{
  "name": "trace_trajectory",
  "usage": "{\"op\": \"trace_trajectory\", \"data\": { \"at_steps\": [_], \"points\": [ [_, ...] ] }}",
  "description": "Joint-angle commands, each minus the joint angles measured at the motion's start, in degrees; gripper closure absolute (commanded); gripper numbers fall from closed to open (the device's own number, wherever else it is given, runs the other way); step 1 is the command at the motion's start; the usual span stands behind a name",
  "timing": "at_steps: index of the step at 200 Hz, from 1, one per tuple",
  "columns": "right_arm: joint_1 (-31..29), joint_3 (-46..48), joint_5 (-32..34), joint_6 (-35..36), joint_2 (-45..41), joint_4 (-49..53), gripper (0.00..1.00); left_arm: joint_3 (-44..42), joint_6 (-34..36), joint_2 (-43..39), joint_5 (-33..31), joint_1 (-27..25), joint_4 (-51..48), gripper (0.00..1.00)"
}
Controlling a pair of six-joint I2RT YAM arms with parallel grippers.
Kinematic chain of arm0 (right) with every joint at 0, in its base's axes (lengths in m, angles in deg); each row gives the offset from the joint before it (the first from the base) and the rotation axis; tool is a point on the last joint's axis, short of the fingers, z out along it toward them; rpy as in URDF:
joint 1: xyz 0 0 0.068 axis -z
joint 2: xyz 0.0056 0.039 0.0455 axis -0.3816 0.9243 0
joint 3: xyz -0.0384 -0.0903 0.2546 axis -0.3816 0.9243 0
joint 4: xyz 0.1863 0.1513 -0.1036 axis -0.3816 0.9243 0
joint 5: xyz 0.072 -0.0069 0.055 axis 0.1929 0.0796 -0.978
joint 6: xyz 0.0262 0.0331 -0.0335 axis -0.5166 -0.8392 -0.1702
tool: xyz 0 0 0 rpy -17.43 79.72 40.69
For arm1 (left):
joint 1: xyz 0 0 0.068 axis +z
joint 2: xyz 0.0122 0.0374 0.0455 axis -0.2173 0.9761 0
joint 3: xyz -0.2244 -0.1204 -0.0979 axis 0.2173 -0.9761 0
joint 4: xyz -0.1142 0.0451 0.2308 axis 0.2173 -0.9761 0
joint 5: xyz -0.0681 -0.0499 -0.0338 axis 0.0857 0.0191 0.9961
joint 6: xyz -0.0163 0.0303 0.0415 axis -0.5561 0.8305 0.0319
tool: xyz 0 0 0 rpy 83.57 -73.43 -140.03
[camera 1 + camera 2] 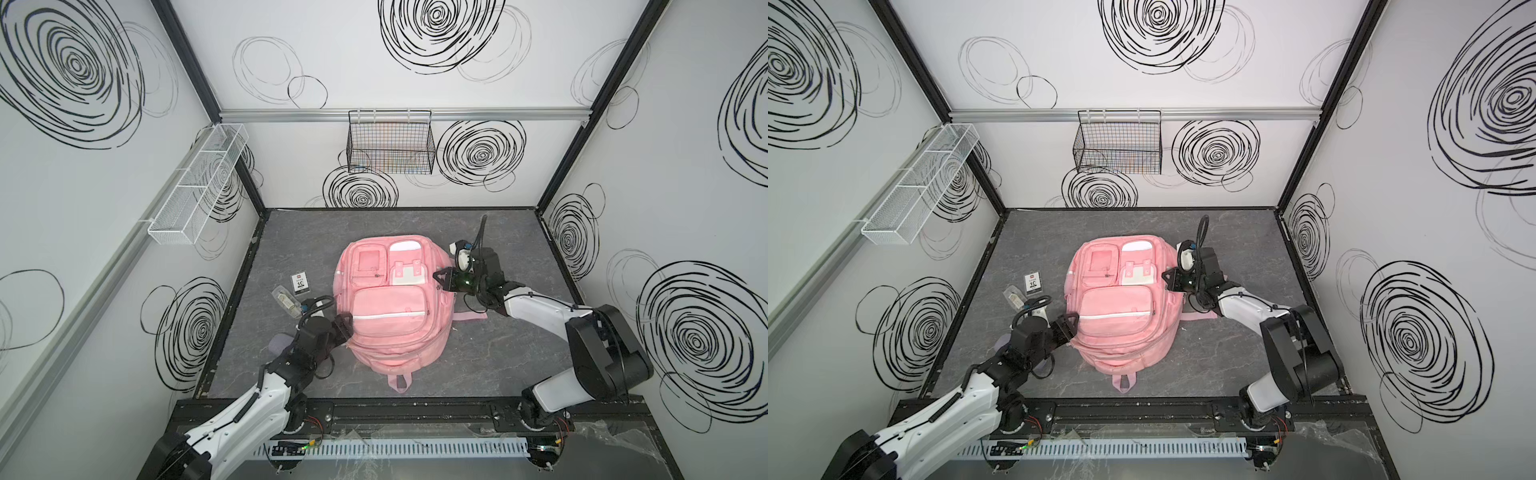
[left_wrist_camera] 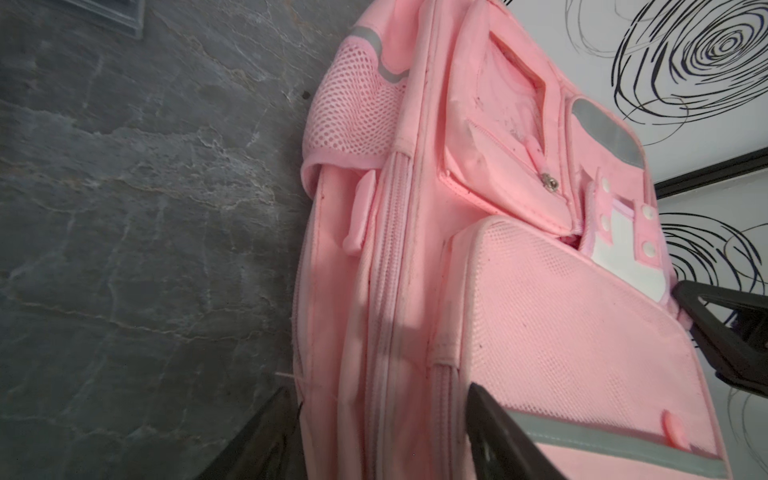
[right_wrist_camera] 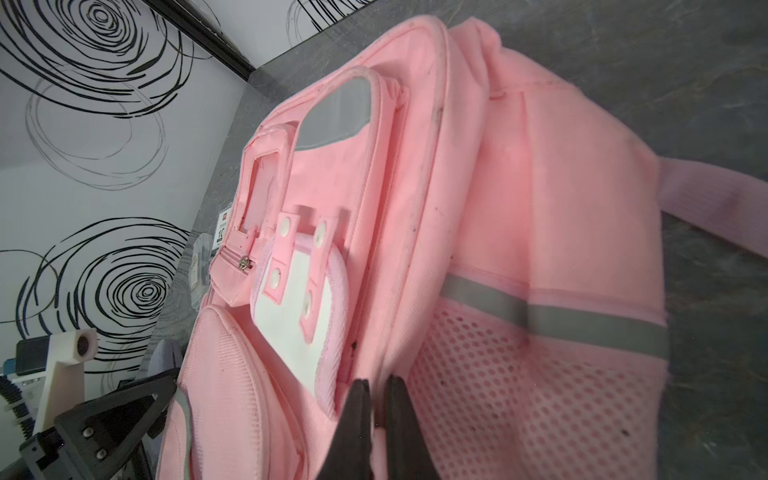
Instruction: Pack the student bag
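Observation:
The student bag [image 1: 390, 316] [image 1: 1121, 307] is a pink backpack lying front up in the middle of the grey table, with its carry loop towards the front edge. My left gripper [image 1: 348, 328] [image 1: 1073, 326] is at the bag's left side. In the left wrist view its jaws [image 2: 379, 388] stand wide apart, straddling the bag's zipped side panel [image 2: 399, 291]. My right gripper [image 1: 436, 276] [image 1: 1165, 276] is at the bag's right edge. In the right wrist view it [image 3: 377, 380] is shut on a thin pale bit of the seam beside the mesh side pocket [image 3: 519, 395].
A black-and-white card [image 1: 300, 282] and a clear packet [image 1: 286, 300] lie left of the bag. A grey-purple thing [image 1: 277, 344] sits under the left arm. A pink strap [image 1: 469, 316] trails to the right. A black wire basket [image 1: 390, 143] and a white mesh basket [image 1: 195, 185] hang on the walls.

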Motion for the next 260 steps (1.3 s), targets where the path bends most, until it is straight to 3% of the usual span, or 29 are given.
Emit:
{"op": "trace_trajectory", "data": {
  "at_steps": [1, 12, 32, 132, 140, 157, 160, 168, 176, 189, 204, 230, 260],
  "points": [
    [-2.61, 3.08, -2.74, 5.80, -5.20, -6.38, 1.00, -1.70, -4.46, -0.67, -1.13, -1.84, 2.22, 0.44],
    [-3.49, 5.14, -2.95, 6.20, -7.24, -8.78, 1.00, -2.10, -5.79, -1.23, -2.06, -2.78, 2.20, 0.56],
    [-4.90, 8.37, -2.40, 6.74, -10.69, -11.62, 1.00, -3.11, -7.72, -2.80, -3.88, -3.67, 2.04, 1.00],
    [-9.04, 17.65, -1.16, 7.50, -19.03, -21.17, 1.00, 0.78, -11.49, -10.24, -15.36, -8.97, -6.27, 1.00],
    [-8.91, 17.87, -0.67, 7.34, -18.96, -21.18, 1.00, 1.06, -9.85, -10.44, -15.14, -8.99, -4.62, 1.00],
    [-8.50, 17.23, 0.22, 7.83, -18.88, -19.65, 1.00, 4.04, 0.41, -9.24, -14.72, -8.89, -0.26, 1.00],
    [-8.36, 17.05, 0.61, 7.98, -18.90, -19.26, 1.00, 4.94, 2.34, -8.63, -14.74, -8.76, 0.28, 0.98],
    [-7.77, 16.46, 1.84, 7.95, -18.81, -18.33, 1.00, 8.04, 7.33, -5.83, -13.95, -8.05, 1.79, 0.75],
    [-6.88, 16.06, 1.92, 8.09, -18.65, -18.27, 1.00, 12.32, 12.07, -1.06, -11.56, -6.66, 2.20, 0.58],
    [-4.96, 15.39, 1.08, 7.86, -17.89, -19.46, 1.00, 21.10, 16.70, 9.08, -6.10, -3.88, -0.29, 0.48],
    [-2.49, 13.87, -2.09, 7.77, -15.98, -21.08, 1.00, 29.79, 21.87, 20.68, 5.69, -1.11, -0.29, 0.34],
    [1.19, 8.95, -7.72, 9.18, -10.79, -20.05, 1.00, 44.17, 29.52, 35.49, 15.46, -0.25, -3.95, 0.22],
    [2.55, 3.60, -13.97, 14.62, -4.12, -17.22, 1.00, 60.13, 39.97, 49.03, 16.62, -3.72, -11.29, 0.23]
  ]
}}
